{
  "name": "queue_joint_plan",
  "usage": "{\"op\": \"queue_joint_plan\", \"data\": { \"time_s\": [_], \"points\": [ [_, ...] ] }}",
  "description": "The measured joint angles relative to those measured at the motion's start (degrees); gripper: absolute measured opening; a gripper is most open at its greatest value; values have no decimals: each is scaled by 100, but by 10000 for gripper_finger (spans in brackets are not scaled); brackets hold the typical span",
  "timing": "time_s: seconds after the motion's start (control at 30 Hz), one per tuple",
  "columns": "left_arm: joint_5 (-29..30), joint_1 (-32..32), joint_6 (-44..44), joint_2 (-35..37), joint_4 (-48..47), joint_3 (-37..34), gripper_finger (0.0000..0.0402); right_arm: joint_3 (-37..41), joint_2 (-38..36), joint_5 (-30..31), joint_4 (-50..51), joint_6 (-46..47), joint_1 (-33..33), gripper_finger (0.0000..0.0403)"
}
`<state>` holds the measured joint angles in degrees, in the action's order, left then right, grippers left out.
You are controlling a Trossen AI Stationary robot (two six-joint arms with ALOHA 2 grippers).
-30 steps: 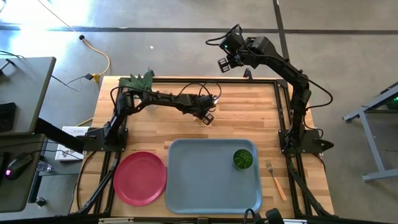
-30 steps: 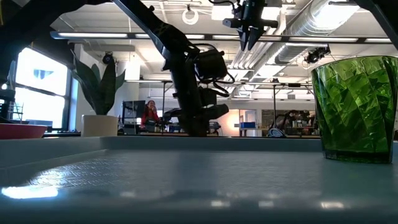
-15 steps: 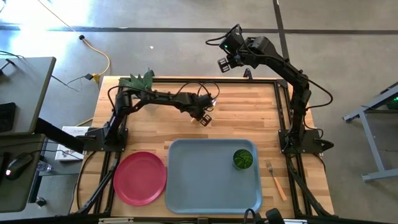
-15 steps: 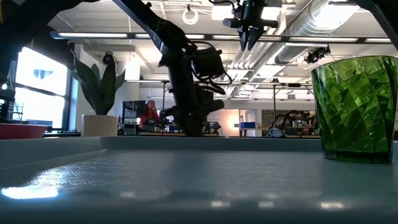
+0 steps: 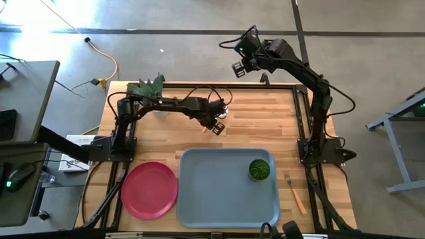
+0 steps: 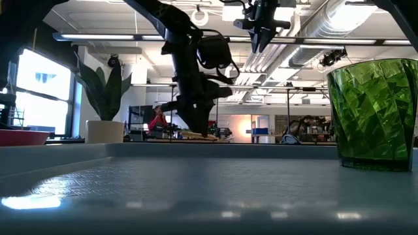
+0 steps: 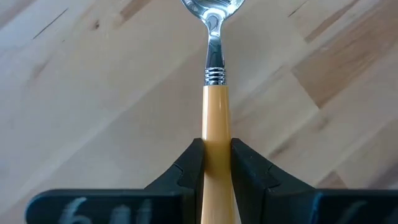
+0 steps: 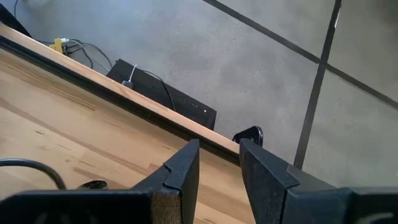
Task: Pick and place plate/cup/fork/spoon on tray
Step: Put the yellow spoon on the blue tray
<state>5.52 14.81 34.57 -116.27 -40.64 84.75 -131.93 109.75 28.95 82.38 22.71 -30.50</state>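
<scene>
left gripper (image 7: 216, 163) pinches the orange-handled silver spoon (image 7: 214, 93) by its handle - bowl pointing ahead, ready for carrying; right gripper (image 8: 219, 163) hangs slightly parted - empty

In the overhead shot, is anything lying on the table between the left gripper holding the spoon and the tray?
No. In the high view, only bare wood separates the left gripper, shut on the spoon, from the tray.

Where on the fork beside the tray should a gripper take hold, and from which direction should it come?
Probably the orange handle of the fork, near its middle, coming straight down from above. It lies flat on the table right of the tray, tines toward the far side. The fingers should close across the thin handle, where wood is bare on both sides.
</scene>
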Motion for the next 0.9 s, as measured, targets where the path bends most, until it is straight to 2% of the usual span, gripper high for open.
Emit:
{"op": "queue_joint_plan", "data": {
  "time_s": [0.37,0.63,0.9],
  "points": [
    [69,-404,687,349,-836,8,48,1,0,0,-90,-466,0,108],
    [376,-915,1821,703,-1262,4,48,1,0,-51,-110,-673,0,108],
    [877,-1558,3373,961,-2049,7,49,1,0,-260,-141,-735,15,108]
  ]
}}
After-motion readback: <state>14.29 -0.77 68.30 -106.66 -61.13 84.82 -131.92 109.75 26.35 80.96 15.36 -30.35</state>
